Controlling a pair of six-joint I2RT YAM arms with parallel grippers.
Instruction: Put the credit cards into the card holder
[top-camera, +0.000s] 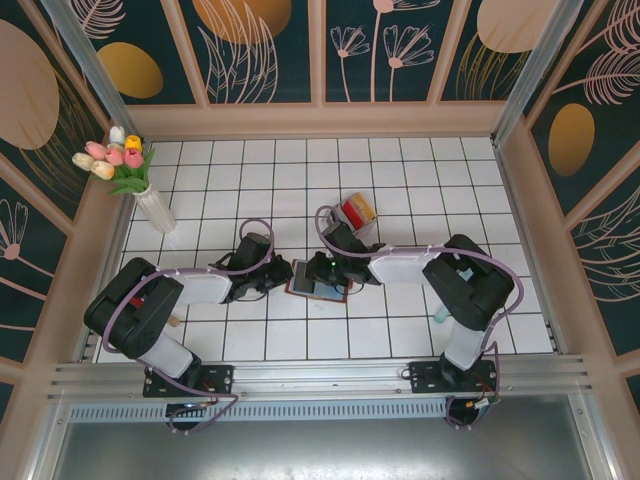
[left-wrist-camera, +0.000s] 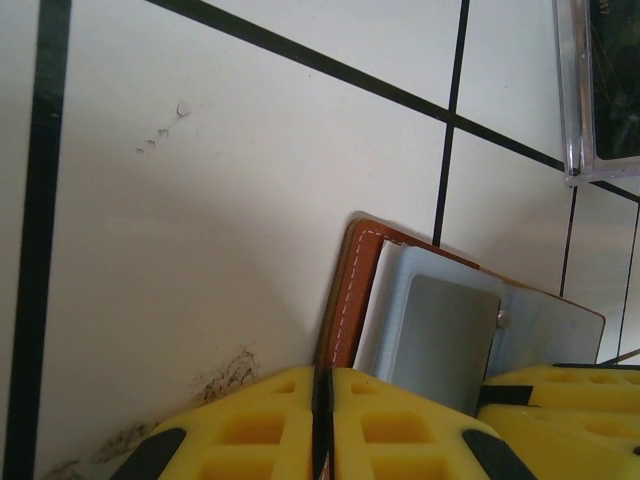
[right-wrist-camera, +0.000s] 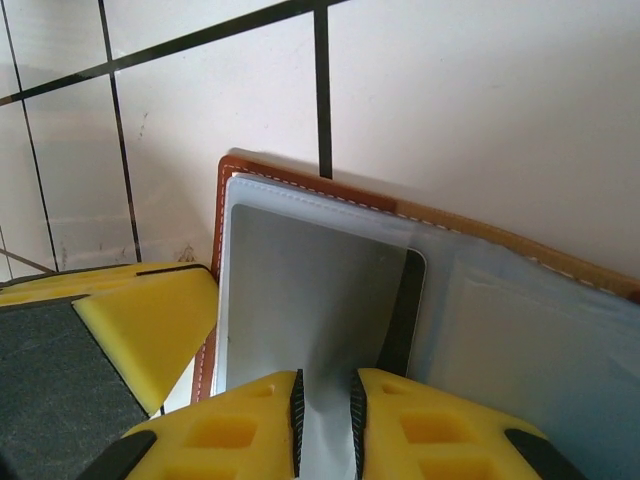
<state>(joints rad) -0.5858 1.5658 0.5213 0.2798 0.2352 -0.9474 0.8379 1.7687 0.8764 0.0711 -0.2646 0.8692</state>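
Arms folded inward: left pincer (left-wrist-camera: 322, 378) on card holder (left-wrist-camera: 347, 300), right pincer (right-wrist-camera: 325, 388) on card (right-wrist-camera: 300, 290)

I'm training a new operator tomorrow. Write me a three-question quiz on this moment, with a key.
1. True or false: the card holder lies folded shut on the table.
2. What do the right fingers pinch? A) nothing B) a coin C) a pen
3. Seen from the arm bases, where does the tray of coloured cards sit relative to the card holder?

Key: 1 false, it lies open. 2 A. 3 beyond it, farther from the bases and slightly to the right.
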